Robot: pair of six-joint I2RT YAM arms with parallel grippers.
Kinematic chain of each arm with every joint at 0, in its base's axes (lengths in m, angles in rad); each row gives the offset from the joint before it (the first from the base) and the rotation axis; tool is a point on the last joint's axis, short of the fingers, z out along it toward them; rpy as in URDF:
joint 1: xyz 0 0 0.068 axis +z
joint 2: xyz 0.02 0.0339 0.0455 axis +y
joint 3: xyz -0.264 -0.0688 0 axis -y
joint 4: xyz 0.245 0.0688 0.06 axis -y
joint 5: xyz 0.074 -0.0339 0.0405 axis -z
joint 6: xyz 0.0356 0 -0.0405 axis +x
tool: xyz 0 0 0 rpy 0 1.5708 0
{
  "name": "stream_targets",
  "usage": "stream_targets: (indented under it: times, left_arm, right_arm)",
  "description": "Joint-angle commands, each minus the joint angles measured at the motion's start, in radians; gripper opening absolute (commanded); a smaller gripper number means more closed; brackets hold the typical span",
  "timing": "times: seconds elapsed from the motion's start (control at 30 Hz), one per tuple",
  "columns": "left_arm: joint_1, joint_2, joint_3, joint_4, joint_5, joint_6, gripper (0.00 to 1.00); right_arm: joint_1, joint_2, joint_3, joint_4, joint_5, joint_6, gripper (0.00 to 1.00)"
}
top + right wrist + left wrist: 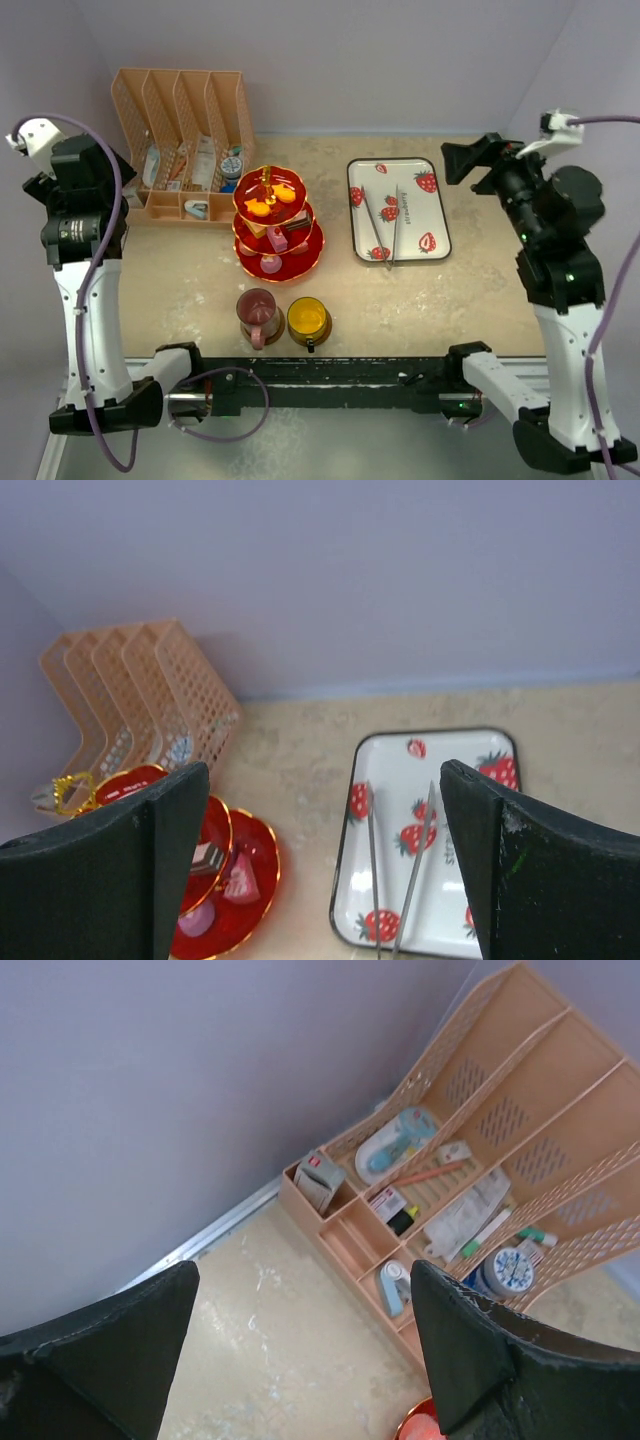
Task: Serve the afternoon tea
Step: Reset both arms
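Left pincer (305, 1295): jaws spread wide, nothing between them. It is raised high at the left, looking down on the peach desk organiser (470, 1190). Right pincer (322, 780): jaws also wide apart and empty, held up at the far right beside the strawberry-print tray (412, 212). Neither touches anything.

Task items: the three-tier stand (278, 225) is upright mid-worktop (480, 290), with toy cakes (268, 207) on its tiers. Pink mug (258, 316) and yellow mug (308, 319) sit side by side just in front of it, toward the arm bases.

Risks (judgement): the stand looks tall and top-heavy, so a sideways knock from a descending finger could tip it or shed cakes. The mugs are close together, so reaching for one may nudge the other. Their translucent walls are probably slippery.

Surroundings: metal tongs (384, 228) lie on the tray, right of the stand. The organiser is just behind and left of the stand, crowding a left-arm approach from that side.
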Motion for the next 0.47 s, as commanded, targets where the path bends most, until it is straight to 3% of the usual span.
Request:
stream_targets:
  times: [0.0,0.17,0.43]
  left_arm:
    - [-0.006,0.011,0.134,-0.067,-0.037,0.021,0.84]
    - [-0.005,-0.020,0.175,-0.077,-0.048,0.023,0.84]
    - [-0.005,-0.073,0.033,-0.043,-0.028,0.017,0.84]
  right_arm:
    - [0.001,-0.027,0.060,-0.011,0.040,-0.131,0.99]
    - [0.002,-0.069,0.078,0.029,0.087,-0.186,0.99]
    - [0.001,-0.096,0.018,0.057,0.100,-0.220,0.99]
